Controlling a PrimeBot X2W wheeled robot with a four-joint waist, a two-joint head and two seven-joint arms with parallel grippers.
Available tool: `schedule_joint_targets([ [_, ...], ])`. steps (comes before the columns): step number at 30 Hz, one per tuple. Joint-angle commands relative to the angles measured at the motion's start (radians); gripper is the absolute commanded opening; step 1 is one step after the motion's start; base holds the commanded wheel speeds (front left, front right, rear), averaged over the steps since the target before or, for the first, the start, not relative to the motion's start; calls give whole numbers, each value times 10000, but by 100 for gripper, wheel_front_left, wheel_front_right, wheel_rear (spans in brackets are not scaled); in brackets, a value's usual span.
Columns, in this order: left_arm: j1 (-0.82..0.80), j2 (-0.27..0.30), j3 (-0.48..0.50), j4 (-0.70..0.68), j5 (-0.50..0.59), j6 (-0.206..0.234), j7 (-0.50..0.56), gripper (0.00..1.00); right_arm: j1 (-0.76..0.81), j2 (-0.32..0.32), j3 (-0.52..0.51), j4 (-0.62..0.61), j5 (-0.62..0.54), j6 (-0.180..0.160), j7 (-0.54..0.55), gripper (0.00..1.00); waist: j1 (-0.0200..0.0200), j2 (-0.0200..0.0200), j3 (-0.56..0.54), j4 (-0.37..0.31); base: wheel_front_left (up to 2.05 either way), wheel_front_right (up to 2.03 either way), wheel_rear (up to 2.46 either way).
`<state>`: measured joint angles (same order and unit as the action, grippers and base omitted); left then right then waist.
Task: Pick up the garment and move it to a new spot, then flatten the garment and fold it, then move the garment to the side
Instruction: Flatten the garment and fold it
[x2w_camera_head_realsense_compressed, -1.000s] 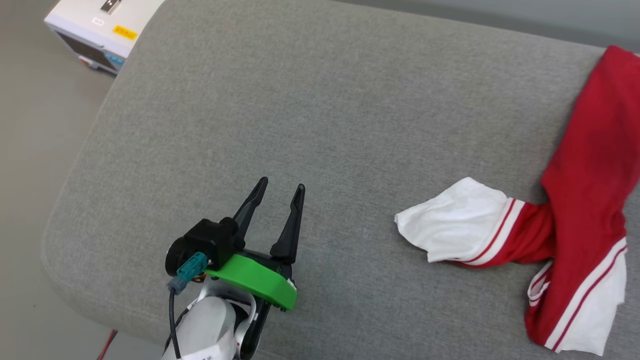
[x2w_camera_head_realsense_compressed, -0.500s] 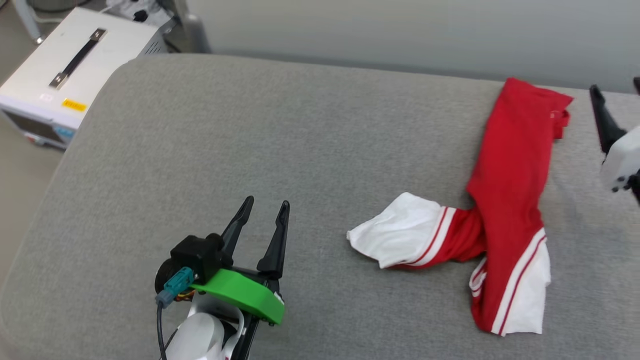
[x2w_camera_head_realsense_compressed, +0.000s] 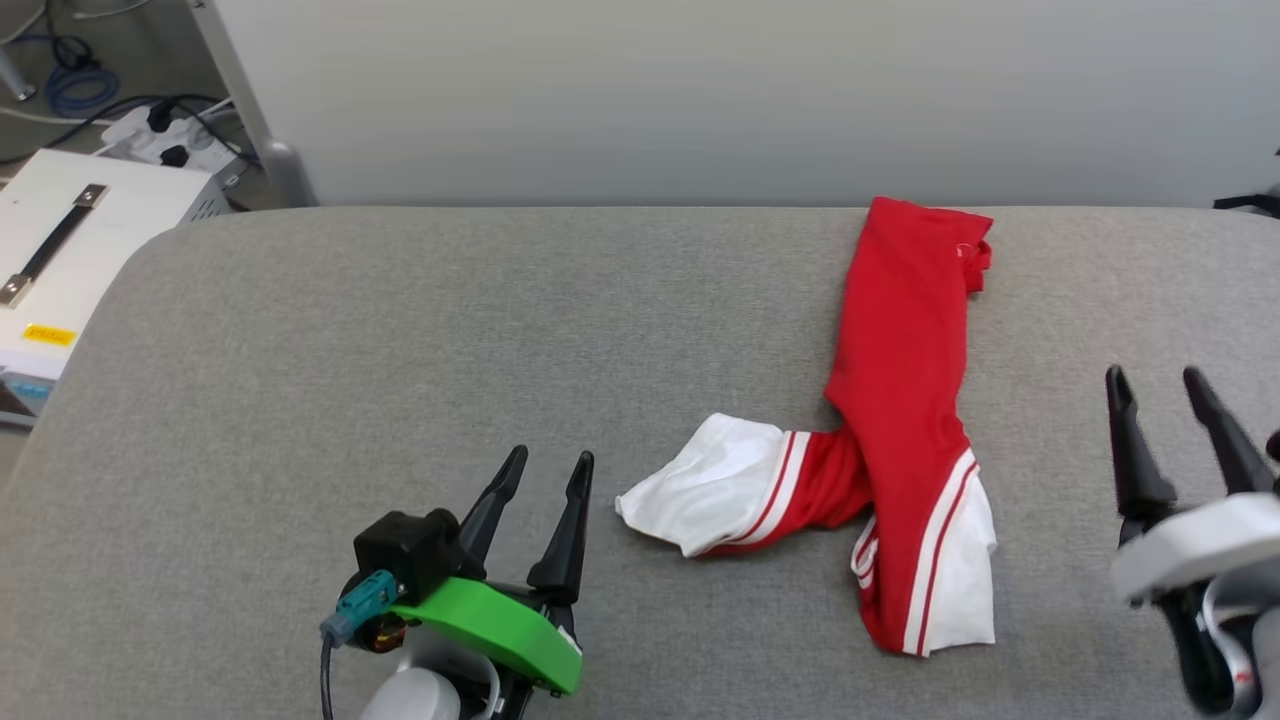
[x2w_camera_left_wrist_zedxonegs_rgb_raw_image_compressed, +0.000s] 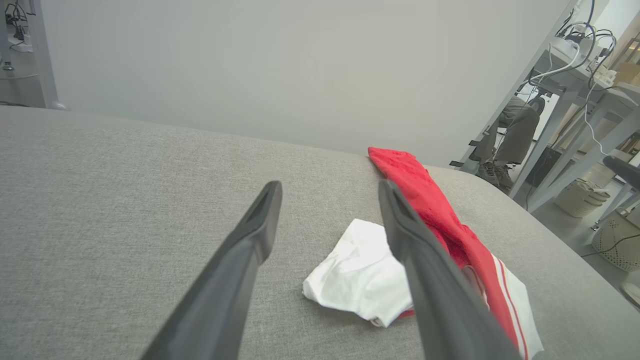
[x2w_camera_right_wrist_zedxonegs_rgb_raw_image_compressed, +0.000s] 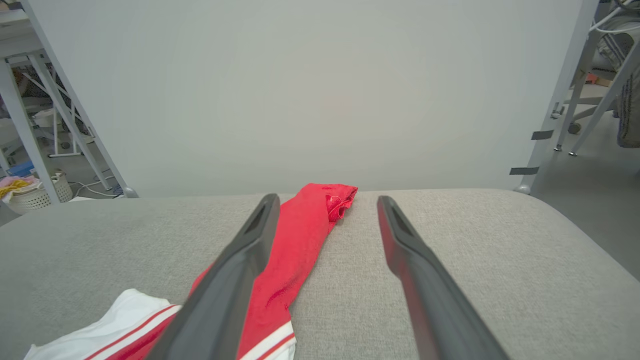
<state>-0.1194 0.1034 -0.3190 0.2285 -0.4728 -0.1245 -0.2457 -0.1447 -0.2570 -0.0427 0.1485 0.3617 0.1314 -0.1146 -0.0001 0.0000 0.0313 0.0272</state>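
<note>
The left hand (x2w_camera_head_realsense_compressed: 551, 457) is wide open and holds nothing. It hangs over the grey bench (x2w_camera_head_realsense_compressed: 350, 330), near the white sleeve of the garment (x2w_camera_head_realsense_compressed: 905, 400). The right hand (x2w_camera_head_realsense_compressed: 1153, 375) is wide open and empty too. The red garment lies bunched in a long strip between both hands, touching neither. A white box (x2w_camera_head_realsense_compressed: 80, 240) sits beside the bench's left end. A grey wall (x2w_camera_head_realsense_compressed: 700, 100) stands behind.

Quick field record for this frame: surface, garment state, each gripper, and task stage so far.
surface: grey cushion
garment: red, bunched into a long strip, one white sleeve spread sideways; not flattened
left gripper: fingers open, empty, clear of garment
right gripper: fingers open, empty, clear of garment
stage: garment not yet picked up
</note>
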Motion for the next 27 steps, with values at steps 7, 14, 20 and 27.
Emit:
schedule_joint_targets([
  [7, 323, 172, 10, 23, 121, -55, -138, 100, 1682, 1252, -380, -1570, -757, -7, -278, 100, 1, 0, 112, -536, 0, 0, 0],
  [14, 10, 293, 16, 379, 568, 134, -67, 100, 1983, 1512, -425, -2039, -918, -7, -234, 100, 1, 0, 454, -858, 0, 0, 0],
  [20, -982, 392, -286, 778, 564, 668, 2665, 100, 1978, 1482, -412, -2399, -1082, -7, 38, 100, 1, 0, 890, -1049, 0, 0, 0],
  [27, -1749, 573, -479, 1363, 461, 1230, 5468, 100, 1860, 1508, -123, -2529, -1155, -7, 146, 100, 1, 0, 1392, -1377, 0, 0, 0],
])
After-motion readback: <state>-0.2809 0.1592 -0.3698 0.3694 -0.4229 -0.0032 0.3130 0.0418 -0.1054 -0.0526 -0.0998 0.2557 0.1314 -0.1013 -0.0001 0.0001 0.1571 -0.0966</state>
